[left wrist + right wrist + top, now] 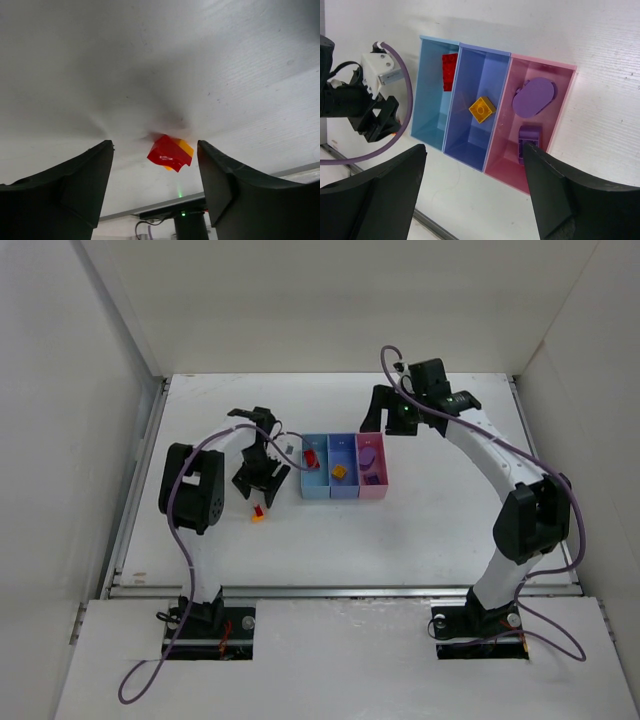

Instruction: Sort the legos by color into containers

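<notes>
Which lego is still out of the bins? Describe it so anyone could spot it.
Find the row of three bins in the middle of the table. Left of them, below the left gripper toward the near edge, lies a red-and-orange lego. It is the only piece outside the bins.

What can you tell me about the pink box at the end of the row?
The pink bin is a narrow, open-topped rectangle of shiny plastic. It sits flat on the white table at one end of a row of three, with its long side against the periwinkle bin. Inside it lie a flat purple oval piece and, apart from that, a smaller purple block. Some pink floor still shows beside them.
</notes>
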You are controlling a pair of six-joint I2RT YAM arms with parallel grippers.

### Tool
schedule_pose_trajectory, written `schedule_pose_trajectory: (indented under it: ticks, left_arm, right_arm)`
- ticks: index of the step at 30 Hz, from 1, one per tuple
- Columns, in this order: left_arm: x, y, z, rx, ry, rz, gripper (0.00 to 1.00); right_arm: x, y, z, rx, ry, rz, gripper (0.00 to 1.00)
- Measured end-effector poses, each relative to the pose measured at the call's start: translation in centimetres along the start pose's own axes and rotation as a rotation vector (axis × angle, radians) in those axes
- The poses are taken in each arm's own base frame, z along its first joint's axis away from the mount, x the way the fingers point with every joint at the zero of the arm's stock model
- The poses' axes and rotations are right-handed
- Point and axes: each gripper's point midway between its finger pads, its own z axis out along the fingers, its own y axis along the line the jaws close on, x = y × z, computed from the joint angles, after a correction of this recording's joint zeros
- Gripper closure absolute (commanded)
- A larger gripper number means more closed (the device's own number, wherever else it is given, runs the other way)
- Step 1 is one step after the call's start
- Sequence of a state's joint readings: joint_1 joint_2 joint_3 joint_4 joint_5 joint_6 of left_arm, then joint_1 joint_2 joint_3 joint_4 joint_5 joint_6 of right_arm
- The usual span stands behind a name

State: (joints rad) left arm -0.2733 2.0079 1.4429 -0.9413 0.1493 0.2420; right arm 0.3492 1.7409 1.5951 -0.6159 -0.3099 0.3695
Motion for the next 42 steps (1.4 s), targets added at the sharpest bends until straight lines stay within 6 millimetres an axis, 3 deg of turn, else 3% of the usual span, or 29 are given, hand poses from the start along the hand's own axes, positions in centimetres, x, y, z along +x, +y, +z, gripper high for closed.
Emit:
schedule_pose_trajectory:
  ticks: [3,7,10,13,18,21,24,27,32,38,42]
  left_arm:
    - [-1.6,0.6,-1.1,-0.011,-0.032,0.090,0.22]
    - [-4.8,2.0,-3.4,-0.068,-0.139,0.267,0.22]
    - [-5.9,2.8,-4.9,-0.105,-0.200,0.440,0.22]
    - [-5.6,3.3,-6.0,-0.134,-0.258,0.643,0.22]
    - [-2.9,2.7,-7.1,-0.136,-0.339,1.028,0.23]
    - [-3.4,2.3,-7.8,-0.135,-0.388,1.243,0.29]
    - [-3.4,1.5,-7.4,-0.103,-0.411,1.450,0.29]
    - [-2.3,0.8,-5.9,-0.040,-0.417,1.546,0.29]
    - [0.2,0.1,-3.1,0.054,-0.392,1.603,0.29]
    - [0.6,0.0,-2.6,0.067,-0.388,1.631,0.29]
    - [1.0,0.1,-1.8,0.073,-0.375,1.635,0.37]
  right_arm:
    - [-0.1,0.0,0.0,0.000,0.000,-0.001,0.17]
    - [-0.1,-0.1,0.4,0.002,0.005,-0.003,0.17]
    - [0.0,-0.3,0.8,0.005,0.013,-0.004,0.17]
    - [0.1,-0.4,1.0,0.007,0.018,-0.003,0.17]
    - [0.1,-0.4,1.0,0.008,0.018,-0.009,0.17]
    - [0.3,-0.6,1.0,0.012,0.021,-0.008,0.17]
    - [0.9,-1.0,1.0,0.023,0.033,-0.006,0.17]
    - [1.4,-1.4,1.2,0.036,0.043,-0.007,0.17]
    - [2.2,-2.1,1.5,0.052,0.059,-0.008,0.16]
    - [2.5,-2.6,1.5,0.059,0.066,-0.009,0.16]
    - [2.5,-3.2,1.5,0.064,0.069,0.002,0.16]
